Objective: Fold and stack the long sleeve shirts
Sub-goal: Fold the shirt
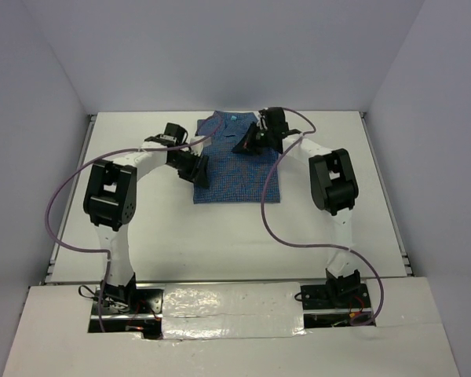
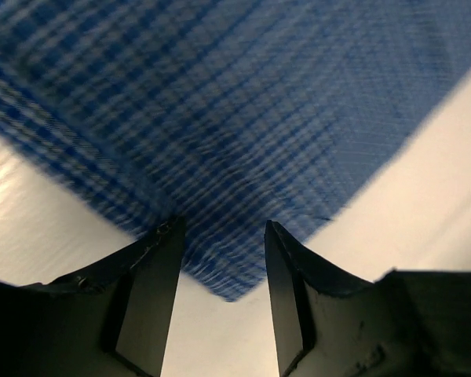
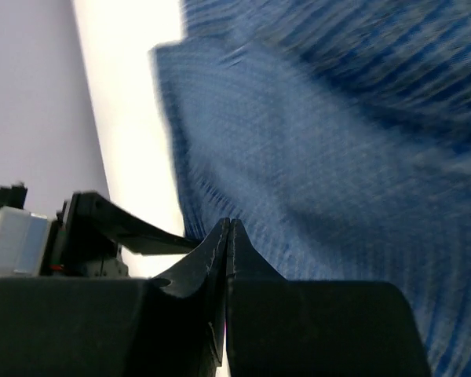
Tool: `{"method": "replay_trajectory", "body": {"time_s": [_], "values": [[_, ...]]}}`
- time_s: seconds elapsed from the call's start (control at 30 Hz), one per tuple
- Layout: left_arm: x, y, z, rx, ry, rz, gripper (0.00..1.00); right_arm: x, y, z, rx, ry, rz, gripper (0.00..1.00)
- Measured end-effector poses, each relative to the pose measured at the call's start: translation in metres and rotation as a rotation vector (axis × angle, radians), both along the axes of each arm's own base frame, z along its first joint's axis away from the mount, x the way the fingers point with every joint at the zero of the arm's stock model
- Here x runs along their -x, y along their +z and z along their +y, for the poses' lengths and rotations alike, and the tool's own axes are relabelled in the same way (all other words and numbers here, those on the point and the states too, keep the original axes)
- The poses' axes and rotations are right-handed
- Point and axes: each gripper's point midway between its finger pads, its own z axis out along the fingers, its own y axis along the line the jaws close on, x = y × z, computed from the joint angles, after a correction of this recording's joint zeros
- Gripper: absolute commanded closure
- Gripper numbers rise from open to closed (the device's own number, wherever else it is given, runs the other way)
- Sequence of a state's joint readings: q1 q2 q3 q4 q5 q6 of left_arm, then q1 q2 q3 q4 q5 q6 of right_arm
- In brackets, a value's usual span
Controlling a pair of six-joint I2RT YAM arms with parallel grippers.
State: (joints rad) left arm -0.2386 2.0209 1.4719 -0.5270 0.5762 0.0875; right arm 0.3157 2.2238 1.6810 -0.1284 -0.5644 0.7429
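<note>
The blue checked shirt [image 1: 237,161] lies folded into a rectangle on the white table [image 1: 141,228], collar at the far end. My left gripper [image 1: 198,169] is at the shirt's left edge. In the left wrist view it [image 2: 221,228] is open, and a corner of the shirt [image 2: 243,102] lies between the fingers, ungripped. My right gripper [image 1: 242,145] is over the shirt's upper right part. In the right wrist view it [image 3: 229,223] is shut with nothing seen between the jaws, just above the cloth [image 3: 322,157].
Grey walls enclose the table on the left, back and right. Purple cables [image 1: 268,220] loop from both arms over the table, the right arm's near the shirt's right edge. A dark arm part [image 3: 118,228] shows left of the right gripper.
</note>
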Motion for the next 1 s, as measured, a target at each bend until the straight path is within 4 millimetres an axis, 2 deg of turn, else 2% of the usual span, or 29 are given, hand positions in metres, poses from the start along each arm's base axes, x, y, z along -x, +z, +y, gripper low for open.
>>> {"method": "replay_trajectory", "body": {"time_s": [0.1, 0.13, 0.2, 0.3, 0.47, 0.5, 0.57, 0.6, 0.67, 0.7, 0.77, 0.83, 0.87, 0.93, 1.0], "values": [[-0.009, -0.021, 0.015, -0.081, 0.056, 0.002, 0.39, -0.016, -0.026, -0.012, 0.008, -0.092, 0.084, 1.00], [-0.011, -0.023, 0.018, -0.086, 0.066, 0.001, 0.30, -0.022, -0.036, -0.020, 0.020, -0.129, 0.114, 1.00], [-0.015, -0.022, 0.018, -0.086, 0.069, -0.015, 0.23, -0.032, -0.054, -0.036, 0.047, -0.194, 0.172, 1.00], [-0.024, -0.019, 0.016, -0.085, 0.069, -0.040, 0.24, -0.042, -0.065, -0.056, 0.072, -0.258, 0.218, 1.00], [-0.033, -0.015, 0.015, -0.112, 0.056, -0.057, 0.26, -0.055, -0.058, -0.076, 0.085, -0.297, 0.200, 1.00], [-0.035, -0.012, 0.016, -0.121, 0.046, -0.064, 0.26, -0.057, -0.053, -0.078, 0.092, -0.292, 0.189, 0.97], [-0.039, 0.000, 0.018, -0.142, 0.007, -0.093, 0.25, -0.066, -0.037, -0.081, 0.108, -0.276, 0.143, 0.88], [-0.044, 0.009, 0.018, -0.148, -0.018, -0.123, 0.25, -0.071, -0.026, -0.082, 0.116, -0.263, 0.108, 0.74], [-0.053, 0.026, 0.019, -0.170, -0.087, -0.200, 0.25, -0.081, 0.002, -0.083, 0.132, -0.238, 0.015, 0.64], [-0.057, 0.035, 0.020, -0.187, -0.135, -0.246, 0.25, -0.079, 0.013, -0.086, 0.156, -0.222, -0.020, 0.54], [-0.053, 0.048, 0.022, -0.229, -0.260, -0.337, 0.25, -0.063, 0.034, -0.095, 0.208, -0.208, -0.063, 0.42], [-0.037, 0.052, 0.025, -0.278, -0.393, -0.411, 0.24, -0.030, 0.047, -0.109, 0.262, -0.201, -0.066, 0.37], [-0.022, 0.050, 0.026, -0.305, -0.462, -0.430, 0.24, -0.010, 0.051, -0.116, 0.284, -0.197, -0.059, 0.33], [0.003, 0.040, 0.028, -0.363, -0.585, -0.463, 0.24, 0.026, 0.053, -0.126, 0.310, -0.186, -0.038, 0.32], [0.023, 0.022, 0.026, -0.413, -0.693, -0.472, 0.19, 0.061, 0.041, -0.134, 0.332, -0.174, 0.008, 0.32]]}}
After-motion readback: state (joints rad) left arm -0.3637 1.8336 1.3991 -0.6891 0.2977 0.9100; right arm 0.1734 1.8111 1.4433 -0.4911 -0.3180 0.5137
